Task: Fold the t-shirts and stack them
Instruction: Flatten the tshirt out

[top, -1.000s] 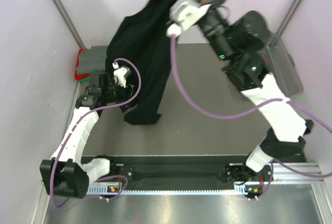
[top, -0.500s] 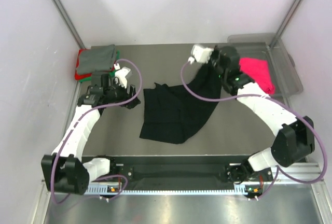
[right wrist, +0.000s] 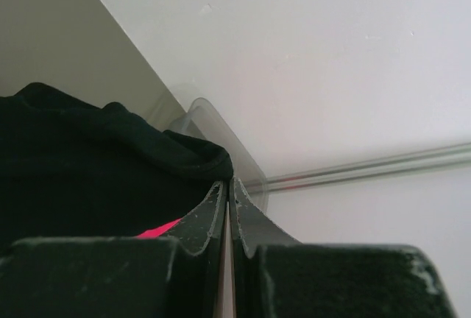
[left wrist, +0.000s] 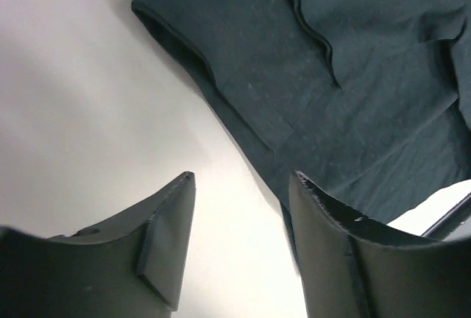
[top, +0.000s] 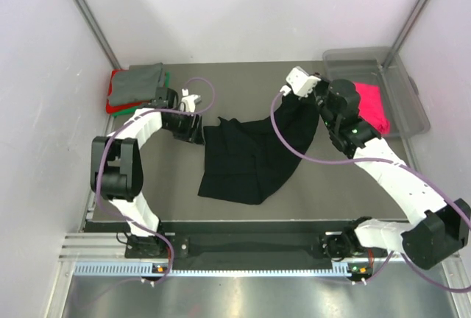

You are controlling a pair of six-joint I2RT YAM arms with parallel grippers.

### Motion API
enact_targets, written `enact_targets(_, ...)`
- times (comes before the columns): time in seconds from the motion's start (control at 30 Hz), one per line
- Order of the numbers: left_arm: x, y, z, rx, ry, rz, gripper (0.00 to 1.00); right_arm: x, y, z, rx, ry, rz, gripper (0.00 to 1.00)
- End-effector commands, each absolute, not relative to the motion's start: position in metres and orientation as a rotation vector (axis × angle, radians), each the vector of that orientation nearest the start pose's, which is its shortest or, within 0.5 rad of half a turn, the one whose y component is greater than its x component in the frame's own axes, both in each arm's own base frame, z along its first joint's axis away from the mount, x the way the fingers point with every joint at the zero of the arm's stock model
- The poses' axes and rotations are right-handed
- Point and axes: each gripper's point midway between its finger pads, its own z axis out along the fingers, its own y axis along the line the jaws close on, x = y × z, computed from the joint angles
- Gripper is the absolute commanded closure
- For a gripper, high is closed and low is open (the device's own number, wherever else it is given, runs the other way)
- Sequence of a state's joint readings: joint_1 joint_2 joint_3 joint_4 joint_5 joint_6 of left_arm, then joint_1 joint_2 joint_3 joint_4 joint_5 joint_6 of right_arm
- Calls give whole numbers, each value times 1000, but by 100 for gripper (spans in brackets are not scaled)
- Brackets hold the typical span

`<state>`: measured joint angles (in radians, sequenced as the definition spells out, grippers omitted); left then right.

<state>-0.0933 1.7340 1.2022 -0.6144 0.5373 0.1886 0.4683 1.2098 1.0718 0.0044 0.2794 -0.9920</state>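
- Nearest us, the bare table (top: 309, 200) in front of the arm bases; none of the tees lie here
- Mid table: the black tee (top: 239, 160) lies rumpled, its near-left part on the table and its far-right part drawn up toward the right arm
- Left gripper (left wrist: 243, 182) hovers low just beside the tee's left hem, jaws apart, nothing between them
- Right gripper (right wrist: 227, 185), farther back, has its jaws pressed together; we judge an edge of the black tee is pinched there, since the cloth rises to it in the top view
- Far left corner: a folded grey tee (top: 140, 79) on a red tee (top: 118, 104), a sliver of green at the edge; this is the stack
- Far right: a pink tee (top: 372, 104) waits in the bin (top: 352, 54)
- Step, as we read it: spreading the black tee flat, no fold made yet
- Next move calls for the left jaws to close on the near hem, then both arms to draw the cloth taut and lay it smooth; slack cloth may bunch
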Motion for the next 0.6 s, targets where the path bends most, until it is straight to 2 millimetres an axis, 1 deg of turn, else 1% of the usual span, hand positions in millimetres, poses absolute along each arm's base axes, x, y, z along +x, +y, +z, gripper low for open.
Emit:
enact_targets(0.0, 353, -135, 99, 571, 2520, -815, 45, 388, 107, 347, -928, 1415, -589, 100)
enact_targets(0.07, 347, -145, 99, 607, 2520, -824, 45, 385, 105, 345, -929, 1416, -589, 100)
enact_targets(0.1, 345, -147, 97, 623, 2524, -811, 45, 382, 105, 338, -948, 1433, -585, 100)
enact_targets(0.17, 339, -154, 91, 654, 2545, -814, 46, 381, 105, 335, -945, 1441, -576, 100)
enact_targets(0.27, 335, -152, 75, 665, 2603, -789, 50, 381, 105, 332, -941, 1447, -568, 100)
enact_targets(0.3, 335, -147, 66, 662, 2635, -753, 50, 381, 105, 332, -939, 1446, -567, 100)
enact_targets(0.4, 337, -138, 51, 661, 2686, -676, 51, 380, 105, 335, -936, 1441, -565, 100)
enact_targets(0.43, 337, -136, 49, 661, 2696, -660, 50, 380, 105, 334, -942, 1443, -569, 100)
enact_targets(0.57, 336, -139, 44, 654, 2713, -683, 48, 380, 104, 333, -951, 1440, -578, 100)
